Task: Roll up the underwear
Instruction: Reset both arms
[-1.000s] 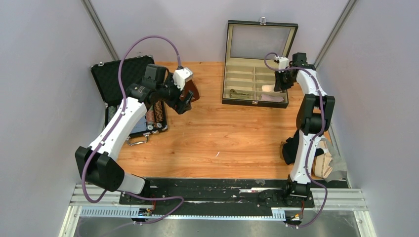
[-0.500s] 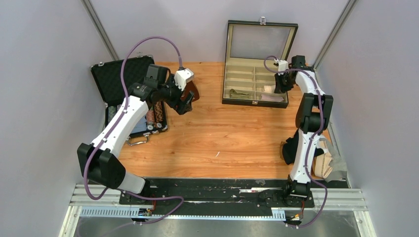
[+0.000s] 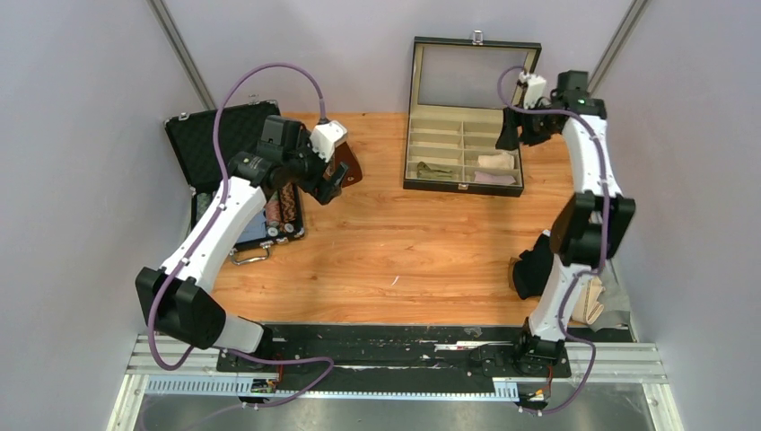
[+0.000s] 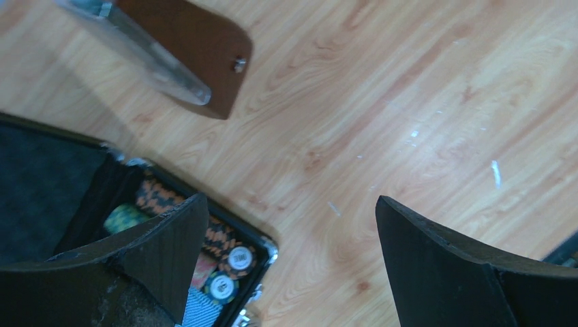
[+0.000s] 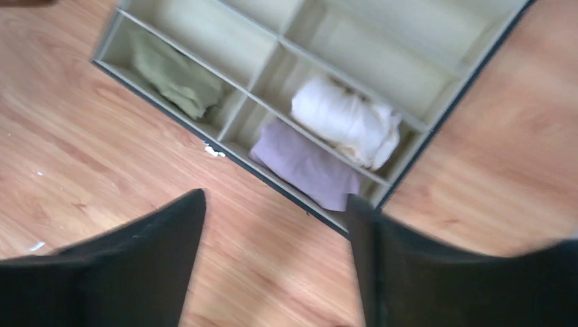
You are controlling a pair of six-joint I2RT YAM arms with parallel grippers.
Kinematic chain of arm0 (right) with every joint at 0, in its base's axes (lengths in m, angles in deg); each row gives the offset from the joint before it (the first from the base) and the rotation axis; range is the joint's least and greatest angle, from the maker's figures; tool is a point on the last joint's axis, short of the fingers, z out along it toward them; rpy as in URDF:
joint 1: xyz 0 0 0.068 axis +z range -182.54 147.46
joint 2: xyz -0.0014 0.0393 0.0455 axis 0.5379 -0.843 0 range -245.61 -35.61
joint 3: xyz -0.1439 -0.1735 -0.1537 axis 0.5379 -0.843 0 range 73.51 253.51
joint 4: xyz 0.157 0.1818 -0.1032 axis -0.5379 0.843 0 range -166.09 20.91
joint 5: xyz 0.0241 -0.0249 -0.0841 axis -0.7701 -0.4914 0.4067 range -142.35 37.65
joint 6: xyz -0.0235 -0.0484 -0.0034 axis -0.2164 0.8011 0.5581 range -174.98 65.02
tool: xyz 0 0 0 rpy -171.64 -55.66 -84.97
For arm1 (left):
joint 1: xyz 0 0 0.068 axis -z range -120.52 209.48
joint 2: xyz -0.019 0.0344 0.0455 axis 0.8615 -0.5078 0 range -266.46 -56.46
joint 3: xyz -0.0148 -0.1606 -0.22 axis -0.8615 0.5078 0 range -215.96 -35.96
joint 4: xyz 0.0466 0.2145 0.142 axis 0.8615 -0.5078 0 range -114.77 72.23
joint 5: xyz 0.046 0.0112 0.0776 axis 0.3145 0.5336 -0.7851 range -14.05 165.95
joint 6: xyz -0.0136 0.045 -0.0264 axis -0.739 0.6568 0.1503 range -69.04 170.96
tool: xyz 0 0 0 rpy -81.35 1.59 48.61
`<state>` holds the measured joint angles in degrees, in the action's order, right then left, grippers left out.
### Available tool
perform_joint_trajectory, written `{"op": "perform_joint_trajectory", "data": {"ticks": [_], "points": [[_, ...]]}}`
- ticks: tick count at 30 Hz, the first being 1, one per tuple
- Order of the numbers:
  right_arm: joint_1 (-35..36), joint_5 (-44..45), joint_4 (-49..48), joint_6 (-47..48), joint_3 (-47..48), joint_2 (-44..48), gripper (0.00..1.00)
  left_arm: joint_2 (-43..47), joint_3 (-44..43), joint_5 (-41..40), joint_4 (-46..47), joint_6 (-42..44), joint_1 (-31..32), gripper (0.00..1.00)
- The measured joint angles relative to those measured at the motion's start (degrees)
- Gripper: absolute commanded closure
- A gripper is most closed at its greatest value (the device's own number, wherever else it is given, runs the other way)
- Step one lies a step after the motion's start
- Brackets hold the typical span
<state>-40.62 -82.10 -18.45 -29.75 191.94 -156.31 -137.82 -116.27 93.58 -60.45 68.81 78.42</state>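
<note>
From above: right gripper (image 3: 507,139) poised over the divided box (image 3: 462,187) at the far edge of the table (image 3: 404,260), jaws parted and empty, likely freed for the next fetch, with black underwear (image 3: 528,269) heaped at the near right corner, seemingly not yet rolled. From the left wrist: left gripper (image 4: 290,211) hanging over bare wood beside the chip case (image 4: 232,262) near the left edge, jaws spread wide on nothing. From the right wrist: cream roll (image 5: 344,126), olive underwear (image 5: 174,75) and a lilac piece (image 5: 307,167) tucked one per compartment, apparently stored as finished.

The beige box (image 5: 204,30) holds olive underwear (image 5: 178,76) and cream underwear (image 5: 347,121).
</note>
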Motion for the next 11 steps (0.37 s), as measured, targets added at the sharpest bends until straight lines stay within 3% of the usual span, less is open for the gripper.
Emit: {"op": "perform_joint_trajectory", "data": {"ticks": [3,7,11], "points": [[-0.11,-0.81,-6.05,-5.01,-7.04,15.78,0.00,0.26,-1.38,-4.85,1.05,-1.57,-0.37,0.00],[0.07,3.52,-21.59,-14.93,-20.48,36.65,0.00,0.26,-3.91,-10.45,3.23,-6.12,-1.57,0.00],[0.92,10.69,-30.73,-22.08,-27.67,45.24,0.00,0.26,-5.05,-12.48,5.60,-10.19,-1.90,0.00]]}}
